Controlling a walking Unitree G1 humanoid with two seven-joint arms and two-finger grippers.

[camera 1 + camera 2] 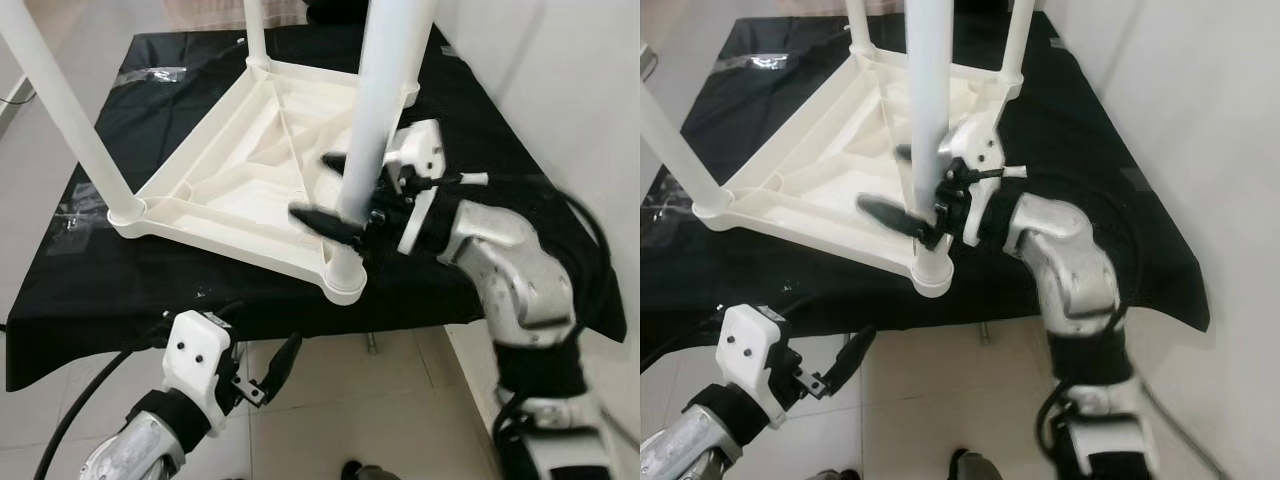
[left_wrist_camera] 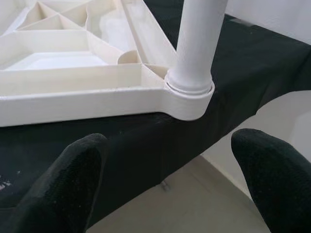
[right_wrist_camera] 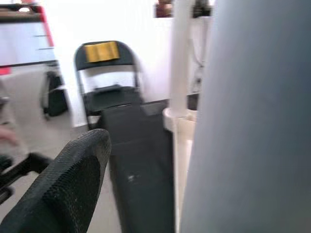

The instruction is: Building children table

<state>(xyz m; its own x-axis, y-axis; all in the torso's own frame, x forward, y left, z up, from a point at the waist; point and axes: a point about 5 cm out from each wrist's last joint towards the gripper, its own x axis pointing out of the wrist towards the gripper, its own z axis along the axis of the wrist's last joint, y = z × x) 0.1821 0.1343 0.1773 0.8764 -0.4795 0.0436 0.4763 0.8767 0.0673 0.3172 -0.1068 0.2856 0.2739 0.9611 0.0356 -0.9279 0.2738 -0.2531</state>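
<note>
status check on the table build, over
Right gripper around near table leg, fingers apart. Left gripper open, in front of black cloth edge. Upturned tabletop unobstructed.

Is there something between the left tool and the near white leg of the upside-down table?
Nothing visible stands between them. The left tool is held open in front of the edge of the black-covered worktop, and the near white plastic table leg rises above it in open view. The right tool already sits around that leg.
</note>
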